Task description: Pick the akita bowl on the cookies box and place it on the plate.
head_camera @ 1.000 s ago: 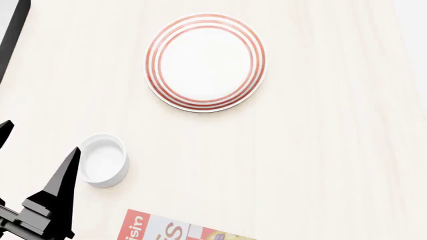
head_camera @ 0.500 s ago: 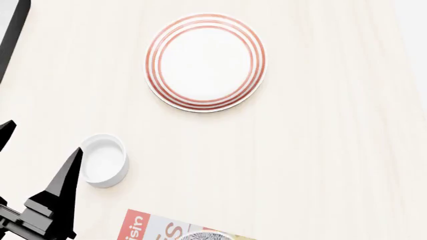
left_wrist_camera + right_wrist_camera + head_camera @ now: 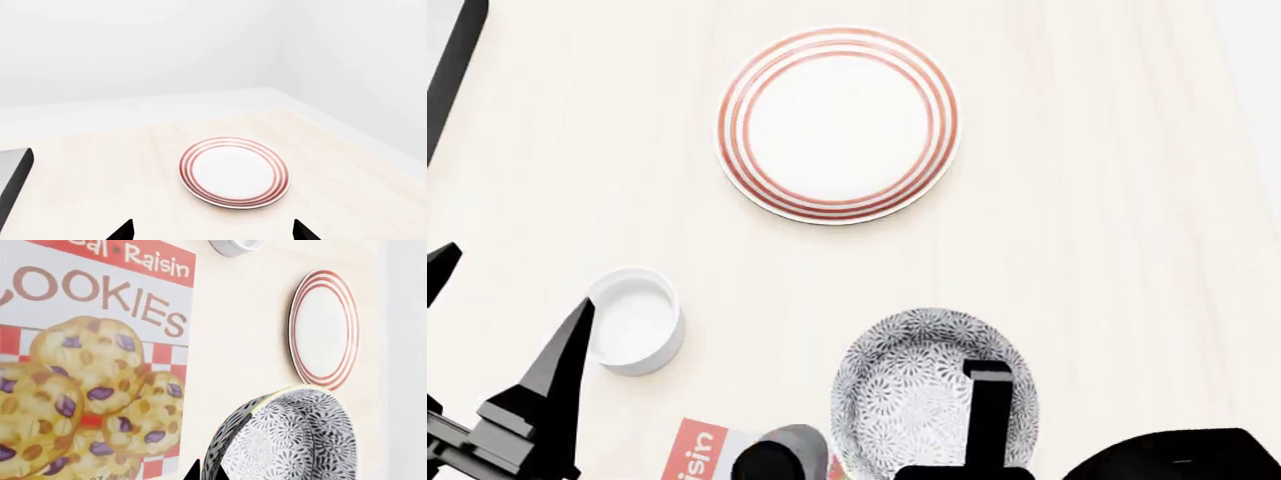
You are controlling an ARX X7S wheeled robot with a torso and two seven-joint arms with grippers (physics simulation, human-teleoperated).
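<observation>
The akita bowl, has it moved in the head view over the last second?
Yes. The akita bowl, held by the right gripper, has come up from the frame's bottom edge toward the plate, which has not shifted.

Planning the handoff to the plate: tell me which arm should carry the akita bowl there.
Right. The right gripper already grips the akita bowl by its rim, lifted off the cookies box. The left gripper hangs open and empty beside the white cup. The plate sits unobstructed ahead.

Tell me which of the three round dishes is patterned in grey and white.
The speckled deep akita bowl, held by the right gripper. The small cup is plain white; the shallow plate has red rings.
</observation>
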